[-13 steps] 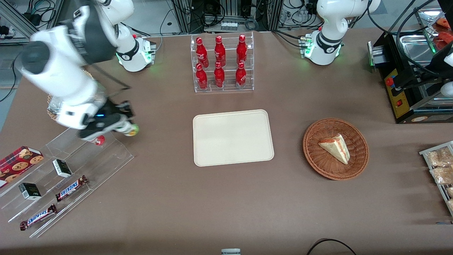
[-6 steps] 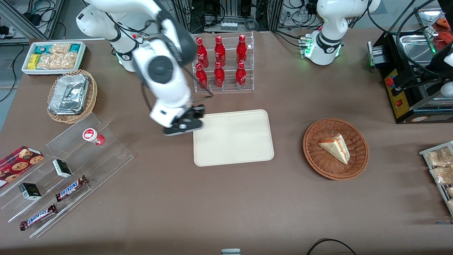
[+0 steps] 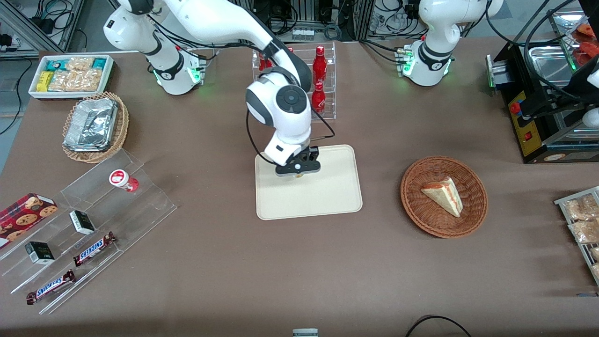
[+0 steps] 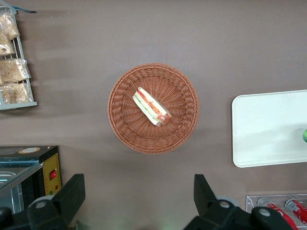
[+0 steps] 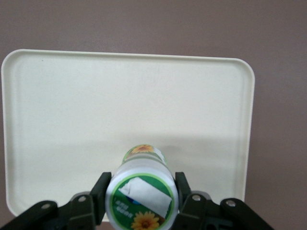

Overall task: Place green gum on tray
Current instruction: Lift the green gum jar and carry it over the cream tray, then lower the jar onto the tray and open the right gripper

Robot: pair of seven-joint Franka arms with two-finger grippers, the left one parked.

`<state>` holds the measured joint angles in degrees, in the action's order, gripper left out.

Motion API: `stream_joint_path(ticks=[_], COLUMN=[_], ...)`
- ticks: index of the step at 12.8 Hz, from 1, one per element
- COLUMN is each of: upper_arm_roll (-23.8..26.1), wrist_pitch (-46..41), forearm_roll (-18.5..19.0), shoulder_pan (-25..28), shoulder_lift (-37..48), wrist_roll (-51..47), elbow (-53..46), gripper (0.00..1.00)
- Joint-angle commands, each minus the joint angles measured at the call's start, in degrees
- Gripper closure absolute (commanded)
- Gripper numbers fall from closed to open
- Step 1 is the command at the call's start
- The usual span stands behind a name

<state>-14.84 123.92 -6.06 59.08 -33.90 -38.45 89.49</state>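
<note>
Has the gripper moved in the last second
Yes. The gripper, shut on the green gum, has travelled from the clear stepped rack toward the parked arm's end and now hangs over the tray.

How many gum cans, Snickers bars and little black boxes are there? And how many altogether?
Gum cans: 2, the green gum held in the gripper over the tray, and the red gum on the clear shelf
Snickers bars: 2
Small black boxes: 2
Total: 6
</note>
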Motion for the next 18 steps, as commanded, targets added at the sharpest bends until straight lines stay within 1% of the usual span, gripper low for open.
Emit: stream_joint_path(ticks=[1,4,7,10,11,12,13,14,18], upper_arm_roll=[-0.80,-0.80,-0.71,-0.71,-0.71,-0.71,-0.71,-0.71,-0.80], wrist_pitch=[2.97,4.66,6.94,8.53,8.53,8.53,8.53,8.61,8.62], forearm_roll=[-0.80,-0.89,-0.97,-1.24,-1.24,-1.24,-1.24,-1.06,-1.24], shoulder_pan=[0.68,0.77,2.09,2.35,2.36,2.36,2.36,2.36,2.27], shoulder_lift=[-3.70,-5.91,-8.10,-8.99,-9.07,-9.16,-9.16,-9.16,-8.82], wrist_roll=[-1.09,-2.15,-2.33,-2.33,-2.33,-2.24,-2.33,-2.24,-2.15], elbow=[-2.91,-3.53,-3.53,-3.53,-3.53,-3.53,-3.44,-3.44,-3.44], gripper=[1.00,1.00,1.00,1.00,0.92,0.63,0.12,0.02,0.02])
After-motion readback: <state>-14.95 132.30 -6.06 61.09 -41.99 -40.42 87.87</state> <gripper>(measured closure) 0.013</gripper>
